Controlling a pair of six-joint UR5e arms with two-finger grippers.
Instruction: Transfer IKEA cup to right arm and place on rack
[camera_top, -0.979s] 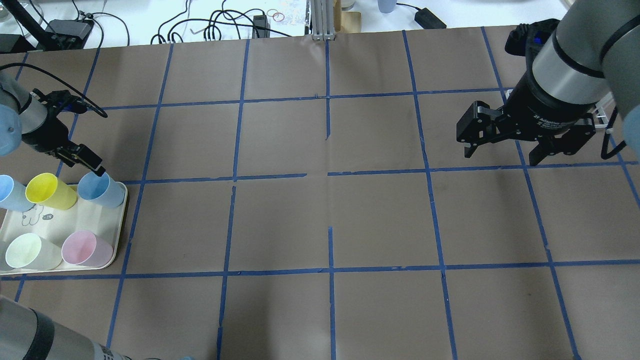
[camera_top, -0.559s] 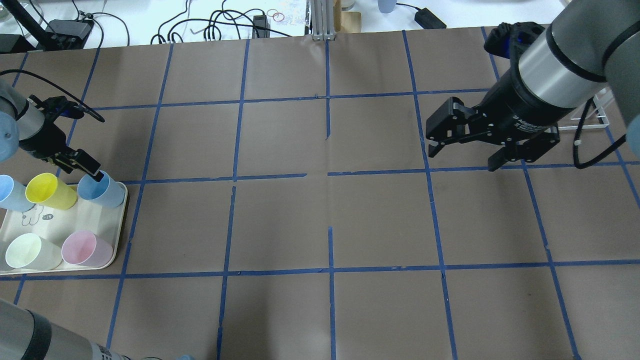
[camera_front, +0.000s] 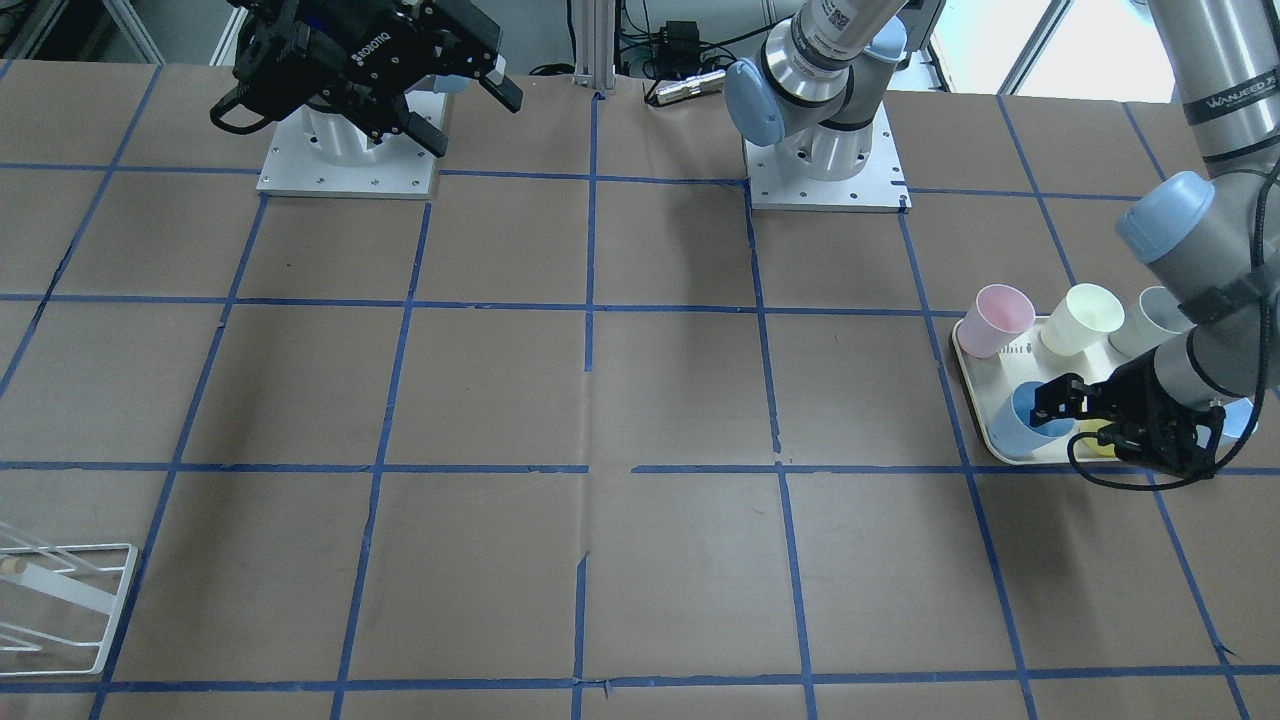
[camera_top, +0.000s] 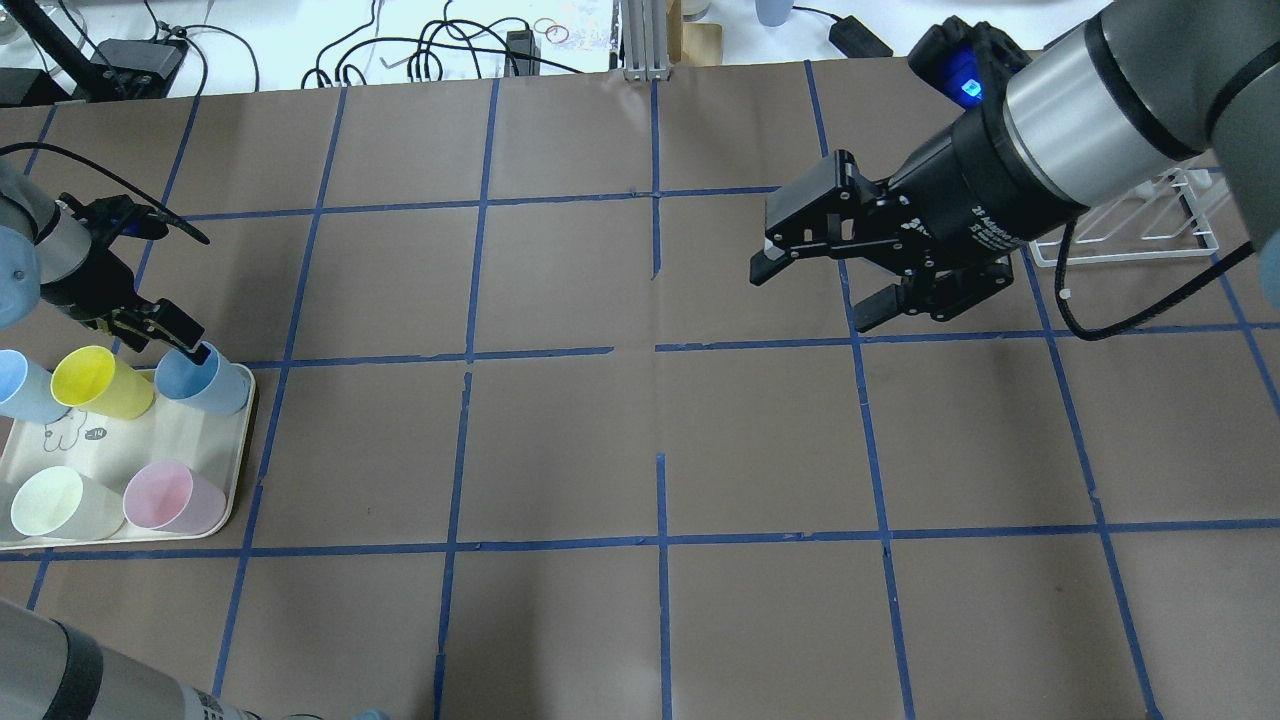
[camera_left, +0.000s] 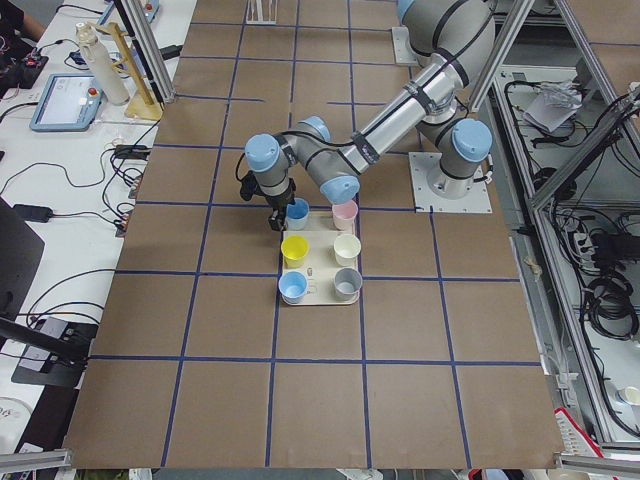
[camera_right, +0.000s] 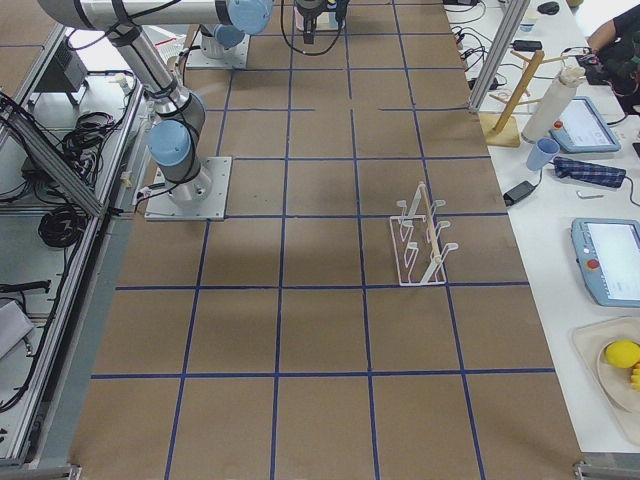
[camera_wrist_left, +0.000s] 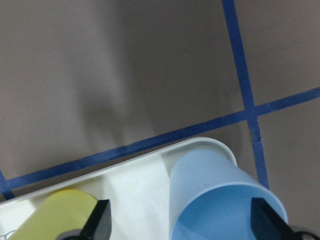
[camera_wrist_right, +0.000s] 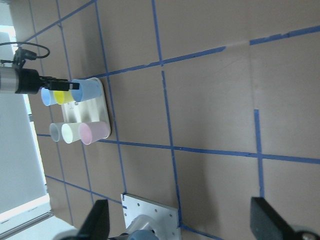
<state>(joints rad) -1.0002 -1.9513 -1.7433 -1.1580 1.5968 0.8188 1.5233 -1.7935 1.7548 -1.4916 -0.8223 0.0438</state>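
Left gripper (camera_top: 185, 342) is being held spread with nothing clamped. In the left wrist view its fingertips (camera_wrist_left: 99, 220) are being shown wide apart, to either side of the IKEA cup's wall, and from overhead one tip is being seen right at the cup's rim. Pick-up is being judged as the step in hand, the grasp not yet made. The cup is being carried upright by the cream tray (camera_top: 100, 455), at its far corner on the side toward the table's middle, just beside a yellow cup (camera_top: 95, 380). It is being shown as a dull blue tapered tumbler, handleless, mouth up and seemingly empty. For the next move, a lowering over the wall, a closing and a straight lift are being called for, with the yellow neighbour being left undisturbed. The right gripper (camera_top: 815, 295) is being held open and empty above the table's middle, probably for the hand-over, and the rack (camera_top: 1190, 215) is being kept well apart, at the right end.
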